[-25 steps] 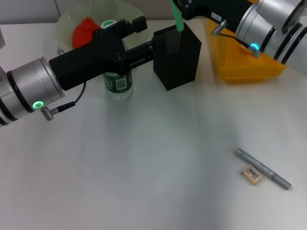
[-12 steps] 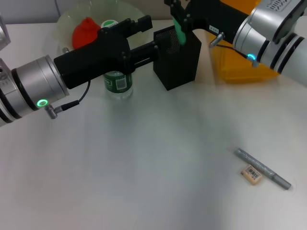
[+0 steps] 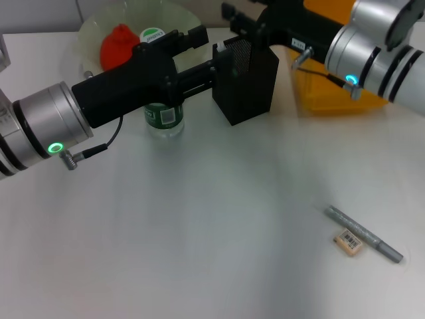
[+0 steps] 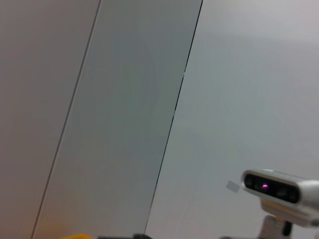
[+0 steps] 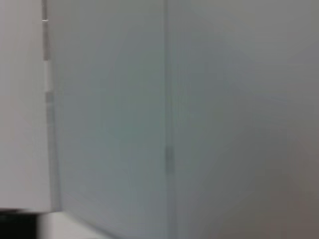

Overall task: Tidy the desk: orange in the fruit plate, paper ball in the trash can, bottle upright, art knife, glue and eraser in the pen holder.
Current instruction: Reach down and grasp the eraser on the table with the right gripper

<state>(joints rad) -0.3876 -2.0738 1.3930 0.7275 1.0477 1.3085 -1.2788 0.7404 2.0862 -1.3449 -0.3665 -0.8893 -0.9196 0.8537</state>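
Note:
The black mesh pen holder stands at the back of the white desk. My right gripper hovers over its top, fingers apart and empty. My left gripper reaches to the holder's left side, fingers spread, the lower one clear of the mesh. The bottle stands upright under my left arm. The orange lies in the pale-green fruit plate. A grey art knife and the tan eraser lie at the front right. The yellow trash can is behind my right arm. The paper ball is out of view.
Both wrist views show only a pale wall; a small white camera unit sits in the left wrist view. The pen holder, bottle and plate stand close together at the back.
The green stick my right gripper held above the pen holder is gone from sight, and the gripper now stands open over the holder. My left arm stayed at the holder's side.

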